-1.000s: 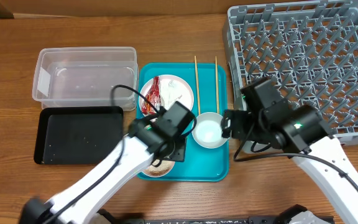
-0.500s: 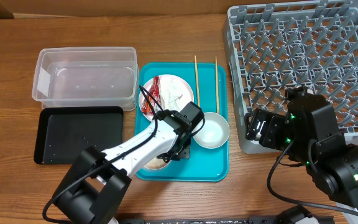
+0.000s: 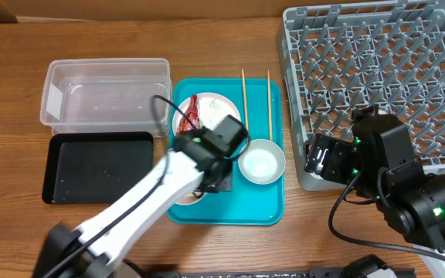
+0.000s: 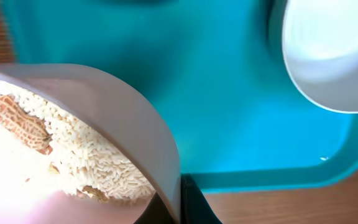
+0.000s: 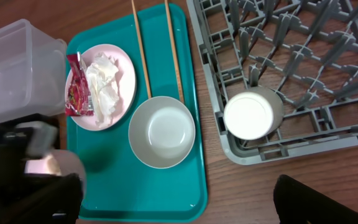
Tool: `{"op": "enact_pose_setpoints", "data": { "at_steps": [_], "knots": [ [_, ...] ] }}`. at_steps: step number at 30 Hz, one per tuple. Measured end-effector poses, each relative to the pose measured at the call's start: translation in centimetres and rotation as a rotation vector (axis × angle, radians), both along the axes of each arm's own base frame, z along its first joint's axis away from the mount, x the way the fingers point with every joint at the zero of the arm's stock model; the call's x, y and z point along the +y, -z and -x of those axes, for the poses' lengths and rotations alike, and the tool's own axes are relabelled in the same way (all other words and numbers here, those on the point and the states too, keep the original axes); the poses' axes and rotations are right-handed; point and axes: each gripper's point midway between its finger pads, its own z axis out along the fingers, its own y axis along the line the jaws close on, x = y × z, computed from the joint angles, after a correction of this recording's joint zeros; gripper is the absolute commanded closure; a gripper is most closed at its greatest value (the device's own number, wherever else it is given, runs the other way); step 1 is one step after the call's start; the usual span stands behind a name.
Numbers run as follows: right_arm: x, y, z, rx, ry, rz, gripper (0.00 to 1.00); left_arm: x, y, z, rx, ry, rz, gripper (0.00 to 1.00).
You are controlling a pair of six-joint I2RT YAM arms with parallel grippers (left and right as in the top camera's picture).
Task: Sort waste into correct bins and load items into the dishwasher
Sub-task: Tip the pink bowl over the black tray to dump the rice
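Rice scraps point(image 4: 98, 165) and peanut shells point(image 4: 20, 123) heap the white dish point(image 4: 104, 99) that your left gripper point(image 4: 176, 202) pinches by the rim. Its fingers are closed on the right edge, above the front-left part of the teal tray point(image 4: 229, 112) on the wooden surface point(image 3: 222, 38). Whether the dish has left the tray is hard to tell.

Your right gripper point(image 3: 319, 158) hangs wide open and empty by the front-left corner of the grey rack point(image 3: 377, 46), where 1 cup point(image 5: 250, 115) sits already.

Waiting on the tray are an empty bowl point(image 5: 161, 132), 2 chopsticks point(image 5: 142, 50) and a larger plate point(image 5: 124, 67) carrying the red-and-white wrapper point(image 5: 76, 87) and the crumpled tissue point(image 5: 103, 84).

Expect the dish to be stiff, smooth and breakable, and weighted by a loose load. A 1-edge pinch lets it swing or slip, and the grains will likely slide the moment it tilts.

Take hold deep over the rim, 1 finger inside the wall and 1 outside. Keep the dish level until it is over a bin; the clear tub point(image 3: 107, 63) and the black tray point(image 3: 99, 166) both lie to the left of the teal tray. Tip it only there.
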Motion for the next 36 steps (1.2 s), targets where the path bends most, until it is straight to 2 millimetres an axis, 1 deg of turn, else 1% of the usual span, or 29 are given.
{"op": "enact_pose_setpoints", "data": {
  "at_steps": [2,4,7,10,13,15,17,23,27,30,33,36],
  "knots": [
    [0.0,0.0,0.0,0.000,0.000,0.000,0.01,1.5,-1.4,-0.4,-0.021,-0.047,0.018,0.96],
    [0.0,0.0,0.0,0.002,0.000,0.001,0.01,3.5,-2.5,-1.3,-0.032,-0.109,0.063,0.96],
    [0.0,0.1,0.1,0.004,0.000,0.002,0.01,5.9,-3.2,-2.8,-0.028,-0.174,0.146,0.96],
    [0.0,0.1,0.1,0.004,0.000,0.002,0.01,9.2,-3.6,-4.3,-0.015,-0.257,0.261,0.96],
    [0.0,0.1,0.1,0.004,0.000,0.002,0.01,12.4,-4.2,-5.6,-0.018,-0.331,0.435,0.96],
    [-0.1,0.1,0.1,0.005,0.000,0.003,0.00,13.8,-4.5,-6.2,-0.027,-0.355,0.543,0.96],
    [0.0,0.1,0.1,0.004,0.001,0.002,0.00,14.8,-4.5,-6.7,-0.025,-0.372,0.664,0.96],
    [-0.1,0.1,0.1,0.006,0.001,0.003,0.00,16.6,-4.7,-7.6,-0.019,-0.427,1.012,0.96],
    [-0.1,0.1,0.2,0.009,0.000,0.005,0.01,18.2,-4.9,-8.3,-0.039,-0.501,1.195,0.96],
    [-0.1,0.2,0.2,0.011,0.000,0.005,0.00,19.5,-5.0,-8.6,-0.061,-0.558,1.289,0.96],
    [-0.1,0.2,0.2,0.012,0.000,0.006,0.00,20.6,-5.3,-8.8,-0.099,-0.588,1.335,0.96],
    [-0.1,0.2,0.2,0.012,0.000,0.006,0.00,20.9,-5.8,-8.7,-0.120,-0.595,1.360,0.96]
  ]
}}
